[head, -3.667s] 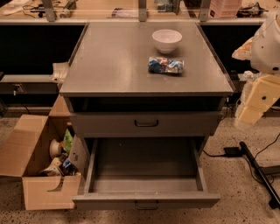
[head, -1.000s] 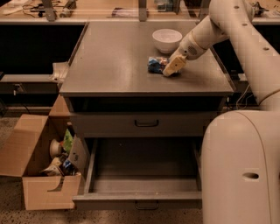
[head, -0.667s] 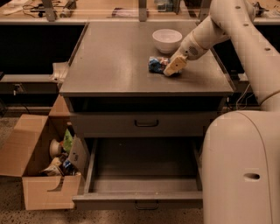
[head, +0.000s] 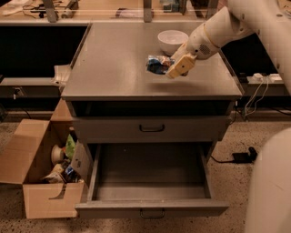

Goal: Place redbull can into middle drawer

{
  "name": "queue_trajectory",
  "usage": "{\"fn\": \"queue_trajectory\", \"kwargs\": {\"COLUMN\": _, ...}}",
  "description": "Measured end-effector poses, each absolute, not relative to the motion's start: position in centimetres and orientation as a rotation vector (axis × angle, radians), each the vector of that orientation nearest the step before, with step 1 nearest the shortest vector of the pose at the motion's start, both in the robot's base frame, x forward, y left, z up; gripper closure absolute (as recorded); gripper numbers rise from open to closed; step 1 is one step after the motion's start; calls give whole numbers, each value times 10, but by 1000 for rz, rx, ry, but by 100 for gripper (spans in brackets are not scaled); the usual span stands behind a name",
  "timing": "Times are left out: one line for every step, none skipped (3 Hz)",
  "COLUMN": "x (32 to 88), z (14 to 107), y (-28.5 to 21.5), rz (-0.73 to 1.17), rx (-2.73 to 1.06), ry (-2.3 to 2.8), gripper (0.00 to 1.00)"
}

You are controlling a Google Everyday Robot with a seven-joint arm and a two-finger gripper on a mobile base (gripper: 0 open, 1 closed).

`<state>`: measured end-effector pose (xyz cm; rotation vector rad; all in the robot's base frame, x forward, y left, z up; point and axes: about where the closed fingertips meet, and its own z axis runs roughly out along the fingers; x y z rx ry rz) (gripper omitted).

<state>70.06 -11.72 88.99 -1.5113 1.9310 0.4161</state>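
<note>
Your gripper (head: 176,68) hung just above the tabletop (head: 113,68) beside the white bowl (head: 172,40), fingers pinching the redbull can (head: 156,64); the middle drawer (head: 150,207) stood open.

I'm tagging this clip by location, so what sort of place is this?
Probably a lab or workshop: a grey metal cabinet with its lower drawer pulled open, cluttered benches behind, a cardboard box of odds and ends on the speckled floor. The gripper is at the can over the cabinet top.

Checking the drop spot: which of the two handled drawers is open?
The lower one, the middle drawer, pulled out; the drawer above it is closed. The claw is at the redbull can.
</note>
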Motion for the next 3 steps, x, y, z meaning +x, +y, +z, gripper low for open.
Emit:
{"fn": "queue_trajectory", "kwargs": {"x": 657, "z": 893, "y": -116, "rz": 450, "rx": -1515, "ry": 1929, "gripper": 100}}
{"fn": "queue_trajectory", "kwargs": {"x": 648, "z": 875, "y": -112, "rz": 478, "rx": -1538, "ry": 1957, "gripper": 100}}
{"fn": "queue_trajectory", "kwargs": {"x": 649, "z": 875, "y": -113, "rz": 476, "rx": -1532, "ry": 1953, "gripper": 100}}
